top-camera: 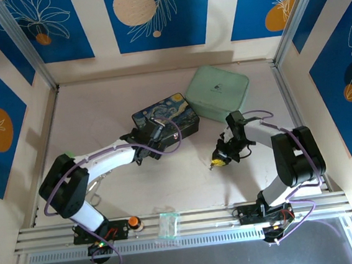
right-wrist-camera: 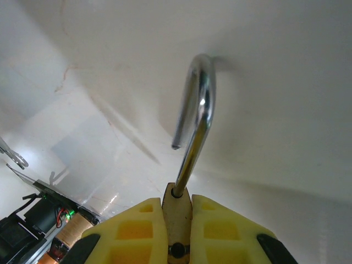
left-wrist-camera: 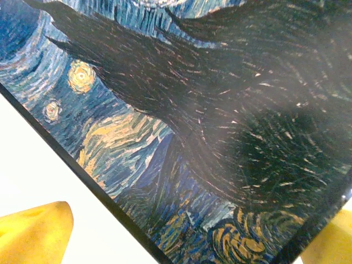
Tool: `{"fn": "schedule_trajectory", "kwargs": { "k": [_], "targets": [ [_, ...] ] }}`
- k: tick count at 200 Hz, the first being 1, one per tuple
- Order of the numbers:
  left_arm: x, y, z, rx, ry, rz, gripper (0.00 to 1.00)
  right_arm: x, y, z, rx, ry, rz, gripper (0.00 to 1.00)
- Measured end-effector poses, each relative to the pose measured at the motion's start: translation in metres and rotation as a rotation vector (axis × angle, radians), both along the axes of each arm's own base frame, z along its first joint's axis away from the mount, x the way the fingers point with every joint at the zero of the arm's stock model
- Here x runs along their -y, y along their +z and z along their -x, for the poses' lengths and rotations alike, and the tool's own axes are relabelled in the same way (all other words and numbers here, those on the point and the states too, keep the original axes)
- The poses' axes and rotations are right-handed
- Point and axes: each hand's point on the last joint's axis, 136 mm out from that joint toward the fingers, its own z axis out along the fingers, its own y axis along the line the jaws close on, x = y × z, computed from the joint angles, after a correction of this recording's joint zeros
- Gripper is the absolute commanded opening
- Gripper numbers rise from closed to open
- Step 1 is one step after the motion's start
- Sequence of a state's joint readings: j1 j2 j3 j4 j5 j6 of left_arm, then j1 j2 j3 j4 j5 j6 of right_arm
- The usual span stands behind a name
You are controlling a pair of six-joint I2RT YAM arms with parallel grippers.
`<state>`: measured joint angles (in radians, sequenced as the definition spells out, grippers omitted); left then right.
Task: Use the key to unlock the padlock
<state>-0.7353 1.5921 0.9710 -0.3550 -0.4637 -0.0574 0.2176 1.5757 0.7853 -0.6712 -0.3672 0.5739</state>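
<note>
Pinching padlock (right-wrist-camera: 176, 223) body, right pincer (right-wrist-camera: 177, 208) pressed together; shackle (right-wrist-camera: 197, 110) tip looks free, unlocking seems done; left pincer (left-wrist-camera: 184, 239) spread over painted box (left-wrist-camera: 220, 110); next: check shackle swings clear

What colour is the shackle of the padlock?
Shiny silver; the shackle shows best in the right wrist view.

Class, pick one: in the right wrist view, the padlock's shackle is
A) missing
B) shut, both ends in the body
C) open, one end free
C: the padlock, clamped in the right gripper, shows one shackle end hanging clear of its body.
</note>
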Motion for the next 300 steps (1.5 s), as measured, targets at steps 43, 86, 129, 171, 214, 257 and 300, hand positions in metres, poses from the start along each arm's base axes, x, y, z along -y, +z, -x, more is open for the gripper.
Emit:
{"fn": "schedule_trajectory", "kwargs": {
  "k": [43,86,129,171,214,257,300],
  "targets": [
    [-0.007,-0.001,-0.001,0.013,0.037,-0.008,0.99,0.010,-0.004,0.005,-0.023,-0.010,0.030,0.05],
    [-0.017,-0.002,-0.003,0.016,0.078,0.003,0.99,0.020,-0.004,0.005,-0.033,0.005,0.090,0.09],
    [-0.023,-0.006,-0.004,0.012,0.100,0.004,0.99,0.026,-0.012,0.005,-0.055,0.027,0.132,0.23],
    [-0.037,-0.004,-0.007,0.017,0.148,0.017,1.00,0.031,-0.011,0.002,-0.053,0.037,0.167,0.28],
    [-0.059,0.006,-0.017,0.036,0.232,0.055,0.99,0.033,-0.008,-0.002,-0.021,0.110,0.274,0.34],
    [-0.070,0.007,-0.021,0.029,0.261,0.082,1.00,0.034,-0.011,-0.004,-0.001,0.188,0.389,0.36],
    [-0.083,0.023,-0.026,0.048,0.295,0.143,0.99,0.040,-0.011,-0.003,0.002,0.206,0.445,0.38]
  ]
}}
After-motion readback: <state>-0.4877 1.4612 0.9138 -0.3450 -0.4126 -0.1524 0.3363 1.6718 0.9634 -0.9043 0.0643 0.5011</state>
